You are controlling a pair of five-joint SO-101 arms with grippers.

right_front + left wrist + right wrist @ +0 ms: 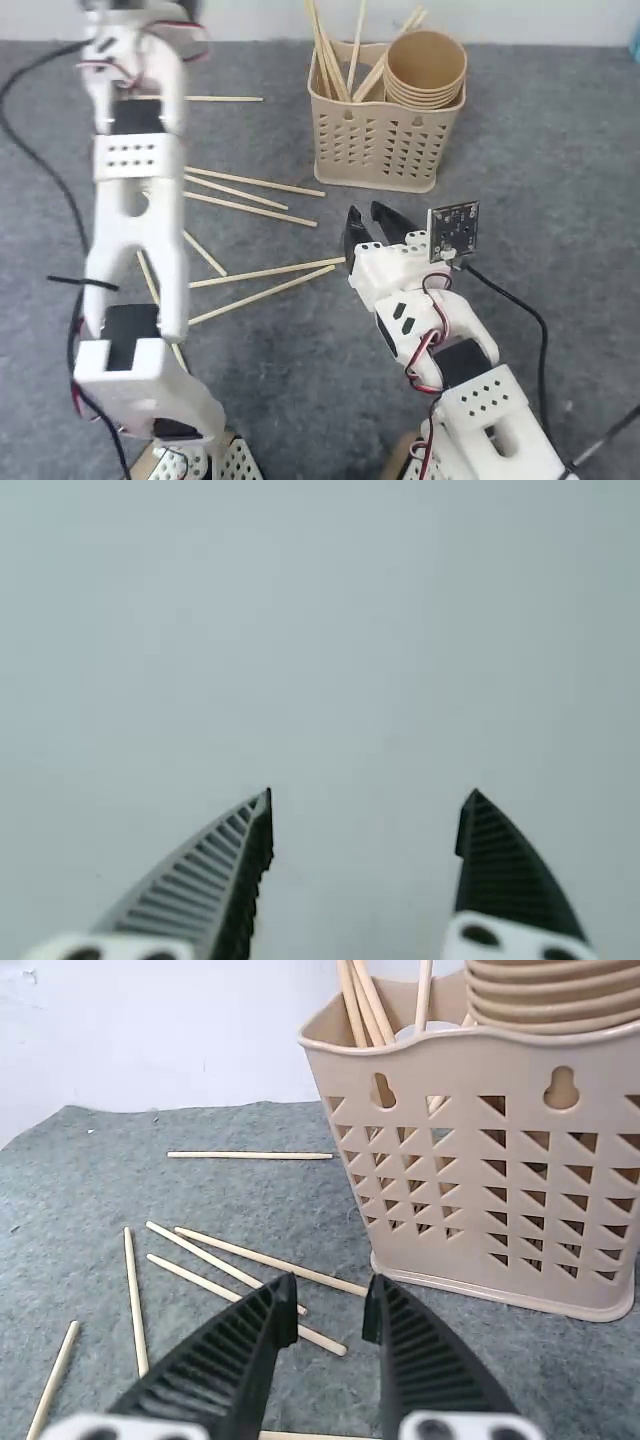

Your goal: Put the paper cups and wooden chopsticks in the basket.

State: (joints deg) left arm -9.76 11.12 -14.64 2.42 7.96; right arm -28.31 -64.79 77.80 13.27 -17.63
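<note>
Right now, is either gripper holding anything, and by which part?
Nothing is held: left gripper and right gripper are both open and empty.

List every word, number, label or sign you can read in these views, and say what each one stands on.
No text can be read in any view.
The small circuit board in front of the basket: any print on it is too small to read.
The basket, the paper cups and the chopsticks: plain, no marks visible.
</note>
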